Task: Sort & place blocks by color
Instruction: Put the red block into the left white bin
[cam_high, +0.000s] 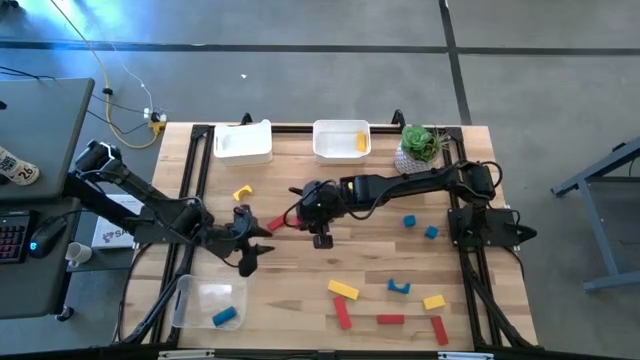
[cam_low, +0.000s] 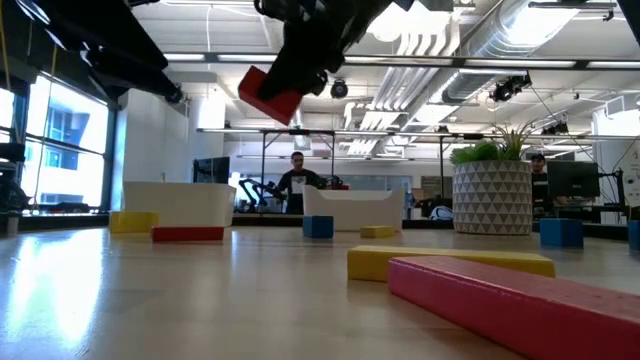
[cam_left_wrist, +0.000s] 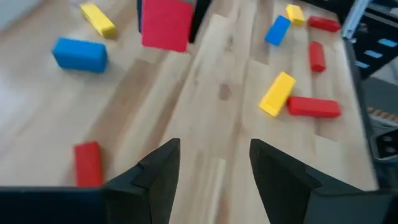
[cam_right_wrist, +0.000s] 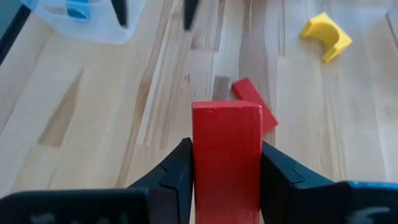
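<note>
Nearest the front edge of the table (cam_high: 300, 310) we are seeing loose blocks: a yellow bar (cam_high: 343, 290) touching a red bar (cam_high: 342, 314), another red bar (cam_high: 390, 320), a tilted red one (cam_high: 439, 329), a yellow block (cam_high: 434, 301) and a blue arch (cam_high: 399, 287). At the front left, a clear bin (cam_high: 196, 296) is holding one blue block (cam_high: 226, 316).

Farther in, the left gripper (cam_high: 247, 258) is hovering by that bin, its fingers (cam_left_wrist: 160, 177) standing apart with nothing between them. Beyond it, at mid-table, the right gripper (cam_right_wrist: 225, 171) is holding a red block (cam_right_wrist: 226, 155) clamped between its fingers, lifted clear of the wood; in the low view the block (cam_low: 268, 95) is hanging high above the table. Under it and slightly beyond, a flat red piece (cam_right_wrist: 255, 106) is lying on the boards, with a yellow arch (cam_high: 242, 192) near it. Two blue blocks (cam_high: 409, 221) (cam_high: 431, 232) are sitting to the right.

Along the far edge, we are finding a white bin (cam_high: 243, 142) and, beside it, a second white bin (cam_high: 342, 141) containing a yellow block (cam_high: 361, 143), then a potted plant (cam_high: 421, 146). People are showing in the room behind.
</note>
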